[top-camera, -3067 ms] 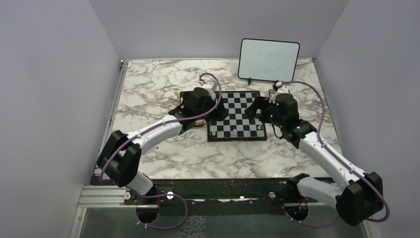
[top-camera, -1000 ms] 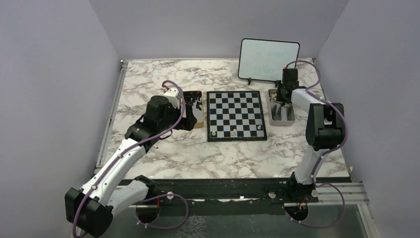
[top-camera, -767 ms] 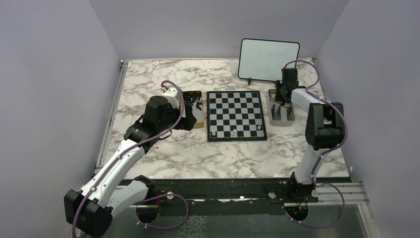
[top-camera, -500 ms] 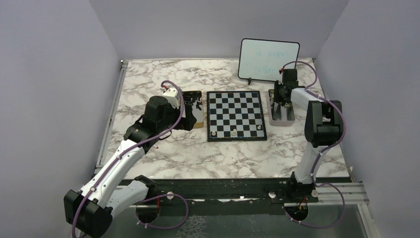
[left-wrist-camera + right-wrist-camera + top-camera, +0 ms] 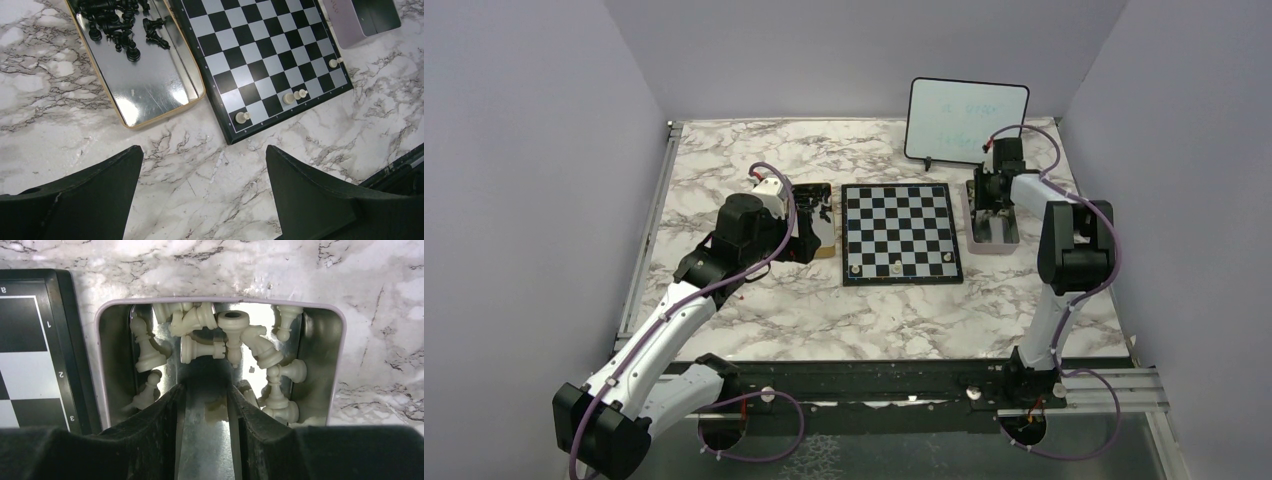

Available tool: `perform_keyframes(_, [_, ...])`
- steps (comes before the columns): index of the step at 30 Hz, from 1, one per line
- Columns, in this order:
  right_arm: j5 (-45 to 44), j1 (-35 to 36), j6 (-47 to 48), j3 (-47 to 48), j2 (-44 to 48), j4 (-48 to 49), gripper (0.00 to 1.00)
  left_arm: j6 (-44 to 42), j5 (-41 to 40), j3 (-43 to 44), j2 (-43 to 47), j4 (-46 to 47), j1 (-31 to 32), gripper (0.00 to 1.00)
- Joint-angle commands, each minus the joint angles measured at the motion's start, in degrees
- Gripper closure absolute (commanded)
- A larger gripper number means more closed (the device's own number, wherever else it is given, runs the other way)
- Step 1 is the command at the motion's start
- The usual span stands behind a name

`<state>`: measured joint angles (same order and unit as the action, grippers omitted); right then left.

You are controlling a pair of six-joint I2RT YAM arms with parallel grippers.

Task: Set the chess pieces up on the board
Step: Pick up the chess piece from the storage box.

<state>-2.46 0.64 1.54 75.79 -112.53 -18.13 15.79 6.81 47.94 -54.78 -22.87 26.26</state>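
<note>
Marble table (image 5: 754, 170) with the board (image 5: 899, 225) in the middle, mostly bare: only three white pieces (image 5: 289, 98) stand on it, all in the row nearest the arms. Gold-rimmed tray (image 5: 150, 95) just left of the board holds the black pieces (image 5: 131, 50), heaped at its far end. Pink-rimmed tray (image 5: 220, 303) just right of the board holds the spare white pieces (image 5: 200, 349), lying jumbled. Left gripper (image 5: 200, 155) hangs wide open and empty over bare table by the board's near left corner. Right gripper (image 5: 205, 390) is down inside the pink-rimmed tray, jaws a narrow gap apart, nothing clearly gripped; a pale blob between the fingers may be a piece or glare, cannot tell. Step in hand looks like fetching another white piece, task early. Next move calls for lining the jaws over one piece clear of its neighbours, closing, lifting without dragging others, then standing it upright on its square
</note>
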Motion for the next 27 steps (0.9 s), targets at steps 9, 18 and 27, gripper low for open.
perform_keyframes(9, [0.6,-0.3,-1.3,4.3,4.2,-6.9,0.59,-0.2,-0.7,-0.4,1.6,0.3,0.0,0.07])
perform_keyframes(18, [0.2,-0.3,5.4,0.6,9.1,1.2,0.58,0.1,-0.2,-0.3,1.5,0.3,0.0,0.07])
perform_keyframes(27, [-2.3,-0.3,1.4,2.5,7.8,-3.4,0.59,0.3,1.4,-0.3,1.4,0.5,0.1,0.07])
